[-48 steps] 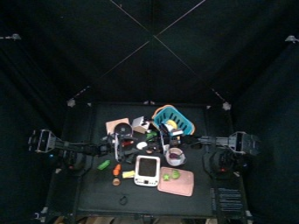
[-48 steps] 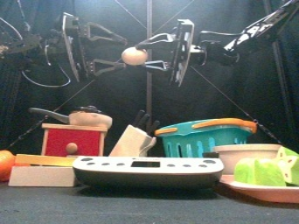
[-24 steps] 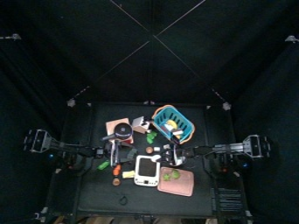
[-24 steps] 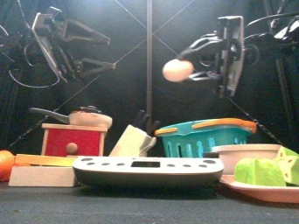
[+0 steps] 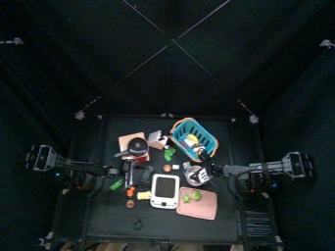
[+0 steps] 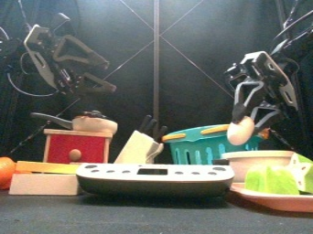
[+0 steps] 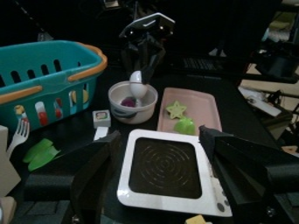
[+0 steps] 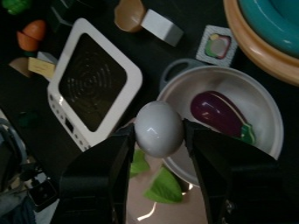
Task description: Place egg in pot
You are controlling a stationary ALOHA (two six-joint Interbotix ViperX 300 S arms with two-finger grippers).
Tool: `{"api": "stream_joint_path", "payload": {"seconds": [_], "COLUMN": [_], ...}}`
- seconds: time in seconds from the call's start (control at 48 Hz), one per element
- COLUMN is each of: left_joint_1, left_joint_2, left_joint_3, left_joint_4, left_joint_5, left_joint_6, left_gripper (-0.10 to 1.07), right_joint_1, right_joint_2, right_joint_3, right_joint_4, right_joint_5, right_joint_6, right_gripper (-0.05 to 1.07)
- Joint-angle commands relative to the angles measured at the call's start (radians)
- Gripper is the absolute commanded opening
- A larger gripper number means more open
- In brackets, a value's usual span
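Carrying the egg (image 8: 158, 128): right gripper (image 6: 248, 128) has it pinched between both jaws, pointing down, directly above the white pot (image 8: 228, 109) near the tabletop's right front area. Transport step looks nearly done; release has not happened.

- Egg position: in the air over the pot's opening, per the right wrist view. The front view shows it above the pot's rim (image 6: 259, 157), not touching.
- The pot already contains a purple item (image 8: 215, 108), so the free space is on the side of the bowl away from it.
- Next move, as a judgement: lower until the egg sits inside the rim, then open the jaws. Dropping from the present height risks a bounce out or a knock on the purple item.
- Left gripper (image 7: 149, 179): holding nothing, jaws apart, hanging high over the tabletop's left side, to the left of the white scale (image 7: 166, 169). Looks idle.

Surface: small black table (image 5: 222, 218), crowded. Teal basket (image 6: 213, 143) toward the back edge, right of centre; red box (image 6: 79, 146) with a small pan on top at the left; scale at the front edge, centre; pink tray (image 7: 190, 108) with green pieces at the front right corner, just beside the pot. An orange item sits at the left front.

Room: black curtains on all sides with crossing support lines overhead. The left wrist view shows cluttered dark furniture past the table; nobody is visible.
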Motion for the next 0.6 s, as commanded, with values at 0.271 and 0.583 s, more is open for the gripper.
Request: {"api": "stream_joint_path", "payload": {"seconds": [0.271,0.583], "left_joint_1": [-0.094,-0.094], "left_joint_2": [0.049,0.074], "left_joint_3": [-0.014,-0.028], "left_joint_4": [-0.006,-0.006], "left_joint_5": [-0.003,-0.003], "left_joint_6": [0.002,0.005], "left_gripper": [1.02,1.02], "right_joint_1": [0.008,0.038], "right_joint_2": [0.023,0.023], "right_joint_3": [-0.011,-0.031], "right_joint_4": [-0.026,-0.026], "right_joint_5": [0.017,0.1], "right_joint_6": [0.0,0.0], "right_gripper": [0.88,1.02]}}
